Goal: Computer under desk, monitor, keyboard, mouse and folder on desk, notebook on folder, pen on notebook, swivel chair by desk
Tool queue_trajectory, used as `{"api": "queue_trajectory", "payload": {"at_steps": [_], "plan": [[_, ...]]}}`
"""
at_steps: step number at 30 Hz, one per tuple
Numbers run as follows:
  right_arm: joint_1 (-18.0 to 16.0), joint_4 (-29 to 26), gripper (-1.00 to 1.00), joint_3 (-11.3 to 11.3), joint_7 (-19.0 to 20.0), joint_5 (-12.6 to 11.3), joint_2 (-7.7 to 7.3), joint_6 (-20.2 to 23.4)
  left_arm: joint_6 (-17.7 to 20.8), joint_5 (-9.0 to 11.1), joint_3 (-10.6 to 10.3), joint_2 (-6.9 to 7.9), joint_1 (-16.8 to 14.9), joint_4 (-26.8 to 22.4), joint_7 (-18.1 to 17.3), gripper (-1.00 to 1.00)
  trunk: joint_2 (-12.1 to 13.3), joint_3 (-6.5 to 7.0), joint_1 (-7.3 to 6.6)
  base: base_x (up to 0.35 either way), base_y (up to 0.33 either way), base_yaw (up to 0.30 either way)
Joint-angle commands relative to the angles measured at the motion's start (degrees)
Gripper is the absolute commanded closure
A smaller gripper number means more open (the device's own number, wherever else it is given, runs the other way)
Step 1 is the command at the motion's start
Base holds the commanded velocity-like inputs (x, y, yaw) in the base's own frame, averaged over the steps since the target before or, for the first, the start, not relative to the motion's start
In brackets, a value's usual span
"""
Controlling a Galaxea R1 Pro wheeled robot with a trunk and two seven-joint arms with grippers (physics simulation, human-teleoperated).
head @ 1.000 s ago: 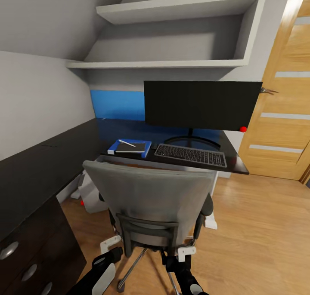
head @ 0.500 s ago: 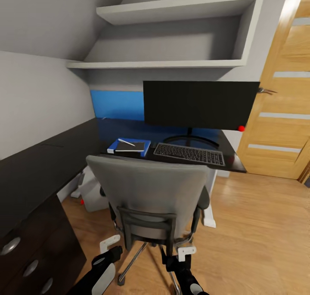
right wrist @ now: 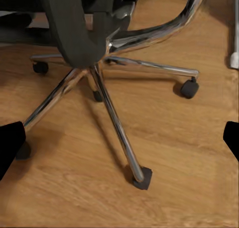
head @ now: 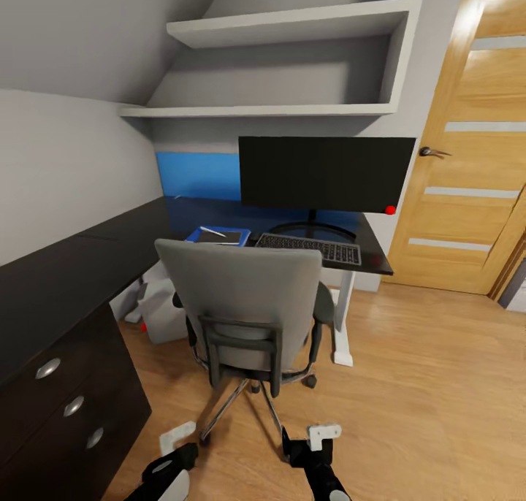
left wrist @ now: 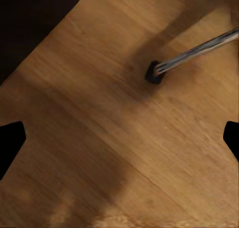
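On the desk the monitor, keyboard and stacked folder, notebook and pen look placed. The swivel chair stands beside it; I can't spot the mouse. My left gripper and right gripper are spread, grasping nothing.

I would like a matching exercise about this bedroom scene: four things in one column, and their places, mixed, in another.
Things:
1. monitor
2. computer
3. notebook
4. swivel chair

Places:
A. on the floor under the desk
B. standing on the desk behind the keyboard
C. on the floor in front of the desk
D. lying on the blue folder

Pairs: 1-B, 2-A, 3-D, 4-C
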Motion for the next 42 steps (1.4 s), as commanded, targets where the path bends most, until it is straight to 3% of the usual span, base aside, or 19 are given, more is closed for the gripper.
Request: {"api": "queue_trajectory", "payload": {"at_steps": [1,4,10,16,22,31,34,42], "plan": [[-0.1,0.6,-1.0,0.6,-0.5,-0.1,0.01,-0.7,-1.3,0.4,-0.6,-0.01,-0.1,1.7,0.4,-1.0,0.0,-0.04,-0.02,-0.106,-0.016,0.0],[0.0,2.2,-1.0,0.6,-0.5,-0.1,0.01,-1.9,-6.3,0.5,-0.6,-0.09,-0.1,6.5,0.3,-1.0,0.4,0.14,-0.24,-0.066,-0.01,0.0],[0.0,4.5,-1.0,0.7,-0.4,-0.2,0.09,-2.7,-12.0,0.6,-0.6,-0.15,-0.1,14.4,-0.2,-1.0,2.8,1.22,-1.56,-0.021,-0.003,0.0],[0.1,5.6,-1.0,0.7,-0.5,-0.3,0.14,-2.8,-16.3,0.8,-0.4,0.16,-0.2,20.5,-6.5,-1.0,5.2,2.3,-2.88,-0.003,0.0,0.0],[0.2,6.6,-1.0,0.6,-0.4,-0.2,0.03,-2.9,-20.9,0.9,-0.4,0.42,-0.1,21.7,-10.5,-1.0,7.6,3.37,-4.2,0.0,0.0,0.0],[0.2,8.6,-1.0,0.6,-0.5,0.0,0.0,-2.9,-22.1,0.8,-0.4,0.5,0.0,21.9,-11.1,-1.0,11.2,4.99,-6.17,0.0,0.0,0.0],[0.2,9.1,-1.0,0.6,-0.5,0.0,-0.06,-2.9,-22.0,0.9,-0.4,1.47,0.0,21.9,-11.0,-1.0,12.4,5.53,-6.83,0.0,0.0,0.0],[0.4,13.3,-1.0,0.7,-0.5,-0.3,0.32,-2.7,-21.7,0.9,-0.4,1.68,0.0,22.0,-10.7,-1.0,15.6,6.96,-8.59,0.0,0.0,0.0]]}}
